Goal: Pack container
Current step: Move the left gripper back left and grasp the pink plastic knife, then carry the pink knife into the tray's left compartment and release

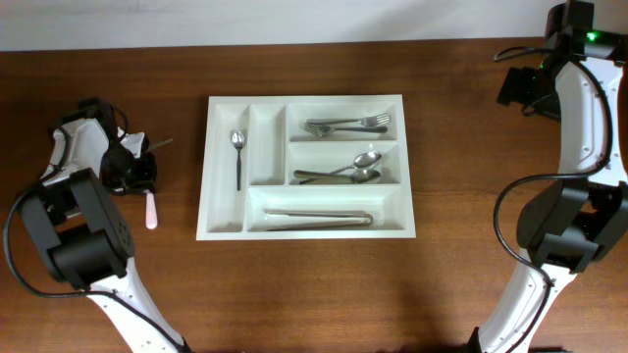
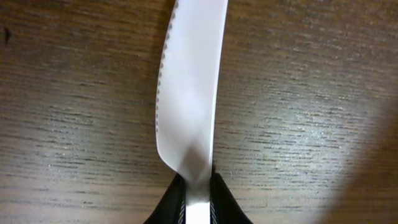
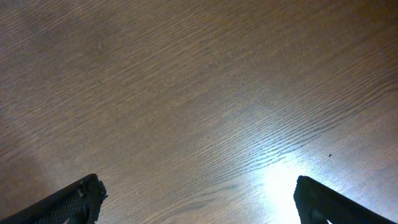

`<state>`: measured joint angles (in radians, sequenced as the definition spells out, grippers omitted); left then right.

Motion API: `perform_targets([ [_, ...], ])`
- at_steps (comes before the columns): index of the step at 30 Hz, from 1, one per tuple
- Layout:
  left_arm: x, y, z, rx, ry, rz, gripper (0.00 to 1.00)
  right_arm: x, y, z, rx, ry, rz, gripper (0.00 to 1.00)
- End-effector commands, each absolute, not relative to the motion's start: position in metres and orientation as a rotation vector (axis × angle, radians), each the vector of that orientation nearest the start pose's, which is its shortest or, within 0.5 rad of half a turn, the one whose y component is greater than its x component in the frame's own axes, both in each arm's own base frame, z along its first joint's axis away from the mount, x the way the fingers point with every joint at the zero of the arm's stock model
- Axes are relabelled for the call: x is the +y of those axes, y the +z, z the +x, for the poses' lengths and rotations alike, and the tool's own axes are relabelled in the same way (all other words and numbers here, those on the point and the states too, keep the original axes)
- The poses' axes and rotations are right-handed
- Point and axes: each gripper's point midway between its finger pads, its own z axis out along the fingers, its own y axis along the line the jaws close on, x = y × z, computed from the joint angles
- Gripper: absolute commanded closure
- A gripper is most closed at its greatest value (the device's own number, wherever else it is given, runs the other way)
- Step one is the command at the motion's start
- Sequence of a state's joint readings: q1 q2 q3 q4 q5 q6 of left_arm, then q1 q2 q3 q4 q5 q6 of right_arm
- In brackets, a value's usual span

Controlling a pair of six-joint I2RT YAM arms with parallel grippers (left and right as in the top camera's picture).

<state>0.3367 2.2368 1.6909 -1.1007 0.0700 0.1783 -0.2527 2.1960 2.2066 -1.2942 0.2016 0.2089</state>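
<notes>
The container (image 1: 304,99), a large white cutlery tray, lies at the table's middle. It holds a small spoon (image 1: 237,157) in a narrow slot, forks (image 1: 345,125), spoons (image 1: 343,173) and long utensils (image 1: 316,218). Left of it, my left gripper (image 1: 133,175) is low at the table, shut on a knife (image 2: 189,93) with a pale serrated blade. The knife's blade sticks out toward the front edge. In the left wrist view both fingers (image 2: 168,202) press the knife's neck. My right gripper (image 3: 198,198) hangs open over bare wood at the far right.
The right arm (image 1: 579,108) stands along the table's right edge, well away from the tray. The left arm's base (image 1: 83,235) sits at the front left. A dark thin piece (image 1: 162,144) pokes out by the left gripper.
</notes>
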Motion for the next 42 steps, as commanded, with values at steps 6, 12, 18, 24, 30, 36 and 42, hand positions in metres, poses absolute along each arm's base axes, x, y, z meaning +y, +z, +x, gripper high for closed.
perform_targets([
  [6,0.101,0.111,0.462,2.983,-0.109,-0.181,0.98,-0.157,0.158,0.464,2.757,-0.319,0.692,0.01],
  [12,0.033,0.133,0.487,2.909,-0.225,-0.12,0.98,-0.157,0.158,0.464,2.757,-0.319,0.692,0.01],
  [18,-0.058,0.142,0.513,2.811,-0.288,-0.02,0.98,-0.157,0.158,0.464,2.757,-0.319,0.692,0.01],
  [24,-0.123,0.149,0.531,2.703,-0.235,0.03,0.98,-0.157,0.158,0.464,2.757,-0.319,0.691,0.01],
  [30,-0.134,0.125,0.523,2.775,-0.206,0.006,0.98,-0.157,0.158,0.464,2.757,-0.319,0.692,0.01],
  [36,-0.13,0.087,0.505,2.913,-0.168,-0.004,0.98,-0.157,0.158,0.464,2.757,-0.319,0.692,0.01],
  [42,-0.128,0.06,0.49,3.014,-0.143,-0.006,0.98,-0.157,0.158,0.464,2.757,-0.319,0.691,0.01],
])
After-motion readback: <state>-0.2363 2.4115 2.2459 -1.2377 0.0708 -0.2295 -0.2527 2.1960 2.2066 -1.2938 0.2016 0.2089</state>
